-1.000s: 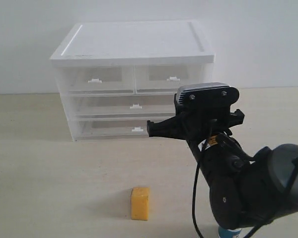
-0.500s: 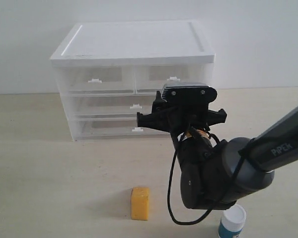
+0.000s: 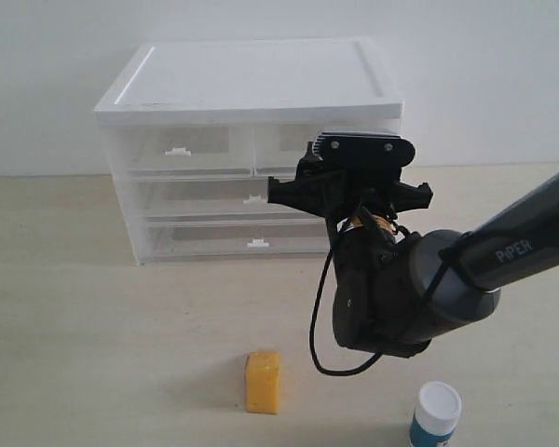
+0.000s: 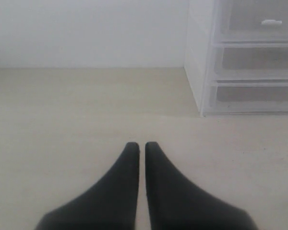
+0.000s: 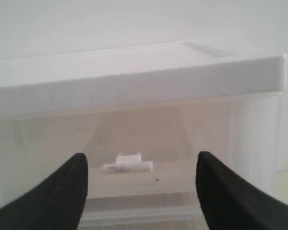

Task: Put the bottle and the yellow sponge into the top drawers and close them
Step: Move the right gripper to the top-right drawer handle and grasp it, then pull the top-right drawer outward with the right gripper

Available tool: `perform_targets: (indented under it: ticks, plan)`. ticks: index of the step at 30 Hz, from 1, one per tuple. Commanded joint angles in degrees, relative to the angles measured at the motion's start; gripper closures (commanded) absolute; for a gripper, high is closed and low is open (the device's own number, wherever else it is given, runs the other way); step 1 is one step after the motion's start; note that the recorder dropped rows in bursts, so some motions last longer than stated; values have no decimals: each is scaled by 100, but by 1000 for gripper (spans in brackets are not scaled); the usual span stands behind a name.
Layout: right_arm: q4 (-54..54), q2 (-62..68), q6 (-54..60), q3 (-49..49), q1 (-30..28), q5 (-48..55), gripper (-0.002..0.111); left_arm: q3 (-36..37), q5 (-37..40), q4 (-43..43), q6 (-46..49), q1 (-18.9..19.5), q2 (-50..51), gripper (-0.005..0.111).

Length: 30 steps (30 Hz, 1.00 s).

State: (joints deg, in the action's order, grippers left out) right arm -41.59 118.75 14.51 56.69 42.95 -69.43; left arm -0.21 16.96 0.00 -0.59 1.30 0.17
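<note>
The yellow sponge [image 3: 263, 382] stands on the table in front of the cabinet [image 3: 252, 84]. The bottle [image 3: 436, 414], teal with a white cap, is at the front right. Both top drawers are shut: the left one [image 3: 182, 149] is in full view, the right one [image 3: 284, 144] is partly behind my right arm [image 3: 401, 289]. My right gripper [image 5: 141, 160] is open, facing the right top drawer's white tab handle [image 5: 128, 165], with nothing between its fingers. My left gripper [image 4: 141, 145] is shut and empty, well above bare table to the left of the cabinet [image 4: 245, 57].
Two full-width clear drawers [image 3: 252, 219] sit shut below the top pair. A white wall [image 3: 494, 74] rises right behind the cabinet. The left arm does not show in the exterior view.
My right arm has moved toward the cabinet's front, uncovering the bottle it hid before. Sponge and bottle have not moved.
</note>
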Motion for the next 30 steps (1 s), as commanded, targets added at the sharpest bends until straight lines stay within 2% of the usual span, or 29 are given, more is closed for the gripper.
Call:
perform_targets:
  ticks: [1,6,12,18,19,21,24,30]
  plan:
    - [245,128,-182,58,-241,-53,49,21,-2,0,12,26,-17,103]
    - [823,175,-141,71,-241,-53,49,21,-2,0,12,26,-17,103]
    - [537,441,249,514,-241,-53,49,21,-2,0,12,26,-17,103]
    - [1,454,292,522,-241,-53,50,21,-2,0,12,26,-17,103]
    - [1,454,306,522,-241,-53,55,21,-2,0,12,26,-17,103]
    - [1,454,306,522,-241,-53,70,21,-2,0,12,26,-17,103]
    - [1,454,319,522,-241,-42,107,21,-2,0,12,26,-17,103]
    - [1,454,434,509,-241,103,107,21,-2,0,12,26,-17,103]
